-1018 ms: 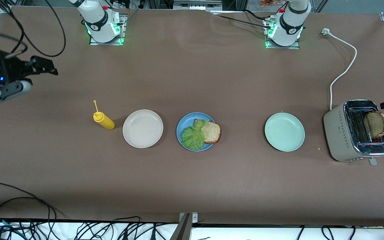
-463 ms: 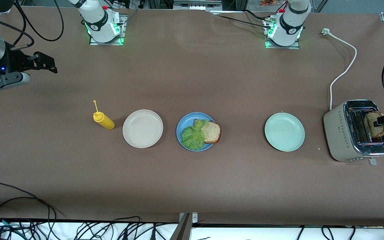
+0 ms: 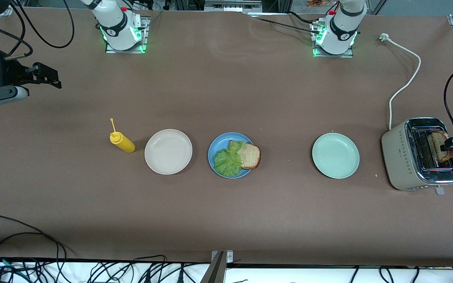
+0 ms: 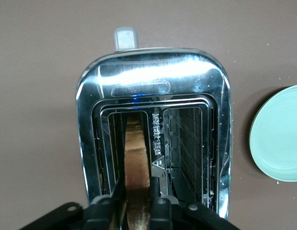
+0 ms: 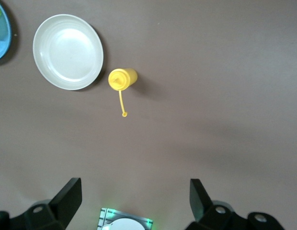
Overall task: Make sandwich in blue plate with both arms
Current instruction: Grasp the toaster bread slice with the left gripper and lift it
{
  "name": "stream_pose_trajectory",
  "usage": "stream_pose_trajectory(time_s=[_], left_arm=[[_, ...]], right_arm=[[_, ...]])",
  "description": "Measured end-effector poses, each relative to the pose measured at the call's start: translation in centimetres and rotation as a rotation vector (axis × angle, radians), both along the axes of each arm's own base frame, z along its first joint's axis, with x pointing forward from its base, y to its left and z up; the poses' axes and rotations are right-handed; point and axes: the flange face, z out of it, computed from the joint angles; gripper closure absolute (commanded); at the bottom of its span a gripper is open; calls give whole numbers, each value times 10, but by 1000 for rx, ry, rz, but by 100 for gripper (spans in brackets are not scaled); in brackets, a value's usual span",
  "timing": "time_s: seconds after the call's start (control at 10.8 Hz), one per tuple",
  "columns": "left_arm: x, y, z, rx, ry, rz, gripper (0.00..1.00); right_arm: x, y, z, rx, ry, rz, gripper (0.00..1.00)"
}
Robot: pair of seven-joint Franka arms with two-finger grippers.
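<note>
The blue plate (image 3: 213, 148) lies mid-table with a ruffled lettuce leaf (image 3: 227, 161) and one brown bread slice (image 3: 249, 155) on it. A second bread slice (image 3: 437, 146) stands upright in a slot of the toaster (image 3: 401, 157) at the left arm's end. My left gripper (image 3: 451, 144) is over the toaster, shut on that slice. In the left wrist view its fingers (image 4: 156, 190) press both faces of the slice (image 4: 137, 153). My right gripper (image 3: 51, 77) waits open in the air at the right arm's end, with nothing between its fingers (image 5: 68, 196).
A yellow squeeze bottle (image 3: 122, 141) and a beige-white plate (image 3: 168, 151) sit toward the right arm's end from the blue plate. A mint-green plate (image 3: 336, 155) lies between the blue plate and the toaster. The toaster's white cord (image 3: 405, 80) runs toward the robots' bases.
My left gripper came down over the toaster and shut on the upright bread slice. My right gripper drifted a little toward its end of the table, still open.
</note>
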Motion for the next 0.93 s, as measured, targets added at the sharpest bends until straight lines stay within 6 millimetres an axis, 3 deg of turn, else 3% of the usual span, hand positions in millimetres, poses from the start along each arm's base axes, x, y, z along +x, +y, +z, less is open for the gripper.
stream_pose_trajectory(time_s=[0.28,0.46,0.65,0.93], left_arm=[[-2,3,4,13,17,-4,100],[-4,4,24,34,18,-12,100],[-8,-5,61,32,31,-21,100],[-11,-30,136,74,59,-65,100]], right_arm=[[3,-19,3,-17,-24,-36,0],[4,-20,5,-21,-31,-57,0],[5,-23,5,-33,-34,-86,0],[6,-38,5,-42,-34,-113,0]])
